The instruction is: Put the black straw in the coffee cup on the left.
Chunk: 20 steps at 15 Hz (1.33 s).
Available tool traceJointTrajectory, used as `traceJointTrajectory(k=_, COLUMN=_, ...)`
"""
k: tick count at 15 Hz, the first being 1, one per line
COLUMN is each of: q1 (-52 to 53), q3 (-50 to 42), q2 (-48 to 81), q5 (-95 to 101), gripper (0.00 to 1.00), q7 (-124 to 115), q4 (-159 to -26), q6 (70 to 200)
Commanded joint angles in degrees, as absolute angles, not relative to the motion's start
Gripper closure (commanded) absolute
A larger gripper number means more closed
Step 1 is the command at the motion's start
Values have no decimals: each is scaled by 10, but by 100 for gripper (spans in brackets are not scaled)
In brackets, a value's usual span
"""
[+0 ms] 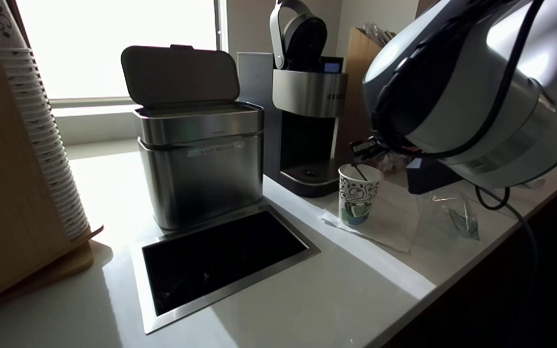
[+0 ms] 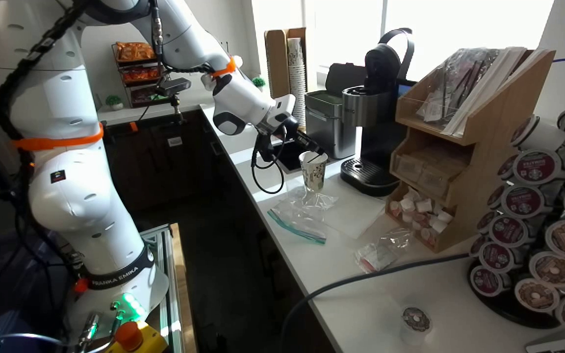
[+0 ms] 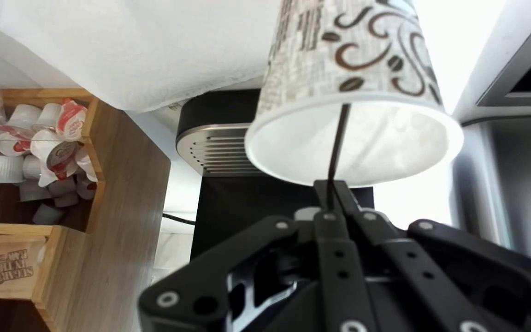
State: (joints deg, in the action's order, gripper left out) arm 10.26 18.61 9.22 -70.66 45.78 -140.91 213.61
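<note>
Black straw [image 3: 339,138], one counted: held tilted, running into the mouth of one coffee cup [image 3: 353,60], upper right of centre in the wrist view. I find my one gripper [image 3: 331,185] clamped on the straw. In an exterior view: one coffee machine [image 2: 361,107], upper right; one loose pod [image 2: 416,322] on the counter [image 2: 356,314], lower right.

unstacked coffee cup [image 1: 359,198]: 1 | held black straw [image 3: 338,143]: 1 | coffee machine [image 1: 305,92]: 1 | potted plants [image 2: 114,100]: 2

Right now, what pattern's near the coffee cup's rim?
Coffee cup: brown swirls and dark bean shapes on a pale, streaky ground. Best in the wrist view.
</note>
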Motion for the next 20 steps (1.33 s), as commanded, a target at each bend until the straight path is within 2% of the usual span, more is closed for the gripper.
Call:
traceJointTrajectory(k=1, q1=116, q3=185, q2=96, q5=-756, gripper=72, q7=519, q4=-1397, q6=2157)
traceJointTrajectory(k=10, q1=118, q3=186, q2=79, q5=-750, gripper=5, q7=504, q4=-1397, q6=2147)
traceJointTrajectory(k=11, q1=117, q3=186, q2=74, q5=-749, gripper=1, q7=502, q4=-1397, q6=2143)
traceJointTrajectory(k=20, q1=84, q3=158, q2=-18, q5=-722, gripper=0, q7=533, q4=-1414, q6=1955)
